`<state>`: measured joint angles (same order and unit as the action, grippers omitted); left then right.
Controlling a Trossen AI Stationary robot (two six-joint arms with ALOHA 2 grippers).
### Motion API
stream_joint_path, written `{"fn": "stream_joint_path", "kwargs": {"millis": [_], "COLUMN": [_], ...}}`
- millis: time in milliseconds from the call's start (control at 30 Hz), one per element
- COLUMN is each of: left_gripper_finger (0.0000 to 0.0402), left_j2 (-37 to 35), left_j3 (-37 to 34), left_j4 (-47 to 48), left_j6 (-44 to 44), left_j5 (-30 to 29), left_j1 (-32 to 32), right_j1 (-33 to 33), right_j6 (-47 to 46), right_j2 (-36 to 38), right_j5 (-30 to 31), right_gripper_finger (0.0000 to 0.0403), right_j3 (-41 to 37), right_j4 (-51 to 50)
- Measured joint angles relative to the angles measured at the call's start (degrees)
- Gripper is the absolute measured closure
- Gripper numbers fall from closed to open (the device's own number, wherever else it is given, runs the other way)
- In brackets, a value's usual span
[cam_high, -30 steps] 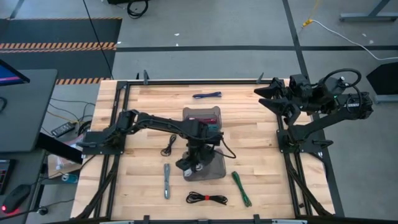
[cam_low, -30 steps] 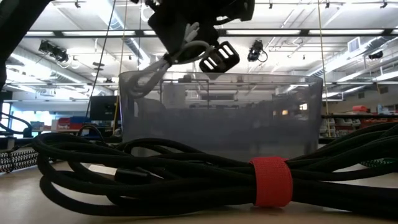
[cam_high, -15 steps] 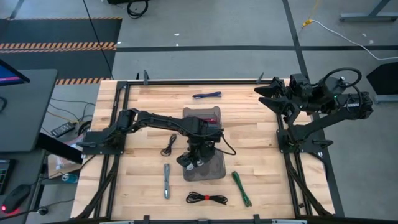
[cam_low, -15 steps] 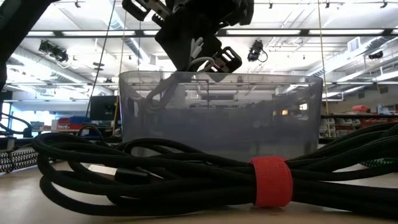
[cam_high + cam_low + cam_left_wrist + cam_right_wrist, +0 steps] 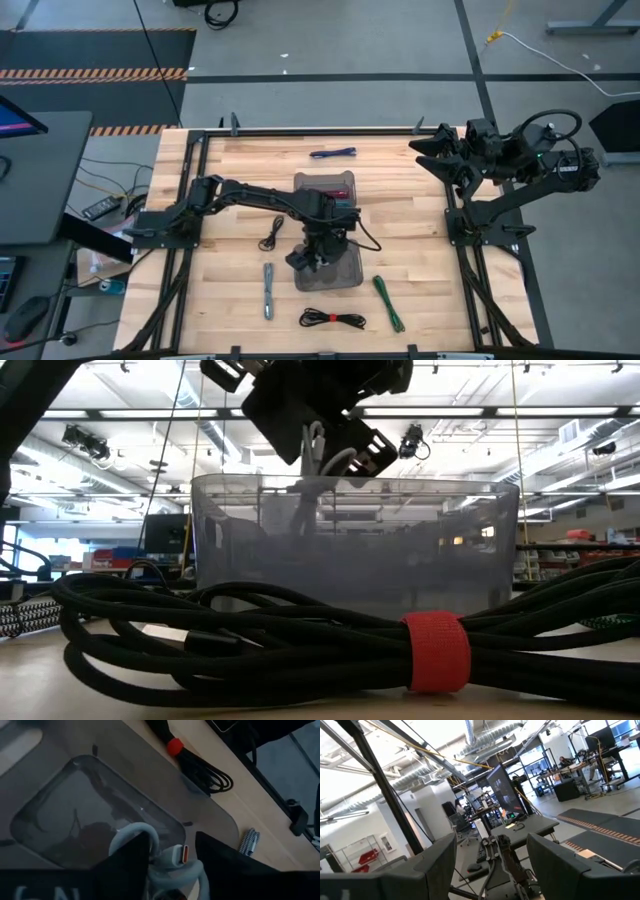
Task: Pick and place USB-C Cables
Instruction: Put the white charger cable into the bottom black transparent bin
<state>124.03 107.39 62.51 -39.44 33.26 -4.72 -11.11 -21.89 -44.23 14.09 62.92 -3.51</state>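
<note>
The white cable (image 5: 170,865) has been lowered from above the rim into the near bin (image 5: 355,545) over the last second. The left gripper (image 5: 316,255) jaws have spread partway, with the cable loose between them, so release looks under way. The right gripper (image 5: 428,155) is parked off the desk (image 5: 240,160), jaws wide and empty.

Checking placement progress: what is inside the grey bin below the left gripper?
The left gripper hangs over the grey bin with the white cable between its fingers, dangling inside. The bin's floor looks bare in the wrist view; the gripper hides part of it.
</note>
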Motion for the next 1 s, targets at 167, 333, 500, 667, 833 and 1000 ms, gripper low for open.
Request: {"fn": "stream_joint_path", "kwargs": {"millis": [167, 333, 500, 667, 833, 1000], "left_gripper_finger": [0.0229, 0.0228, 0.0228, 0.0225, 0.0197, 0.0158], "left_j2": [0.0, 0.0, 0.0, 0.0, 0.0, 0.0], "left_j3": [0.0, 0.0, 0.0, 0.0, 0.0, 0.0], "left_j4": [-2.9, -4.7, -6.0, -6.4, -6.4, -7.2], "left_j6": [2.1, 4.4, 6.0, 8.7, 8.9, 9.6], "left_j5": [0.0, 0.0, 0.0, 0.0, -2.3, -4.3], "left_j1": [0.0, 0.0, 0.0, 0.1, 0.1, 0.0], "right_j1": [0.0, 0.0, 0.0, 0.0, 0.0, 0.0], "right_j6": [0.1, 0.5, 0.5, 0.5, 0.5, 0.5], "right_j2": [0.0, 0.0, 0.0, 0.0, 0.0, 0.0], "right_j5": [0.0, 0.0, 0.0, 0.0, -0.1, -0.3], "right_gripper_finger": [0.0155, 0.0155, 0.0155, 0.0155, 0.0155, 0.0155], "right_j3": [0.0, 0.0, 0.0, 0.0, 0.0, 0.0], "right_j4": [0.0, 0.0, -0.2, -0.4, -0.4, -0.4]}}
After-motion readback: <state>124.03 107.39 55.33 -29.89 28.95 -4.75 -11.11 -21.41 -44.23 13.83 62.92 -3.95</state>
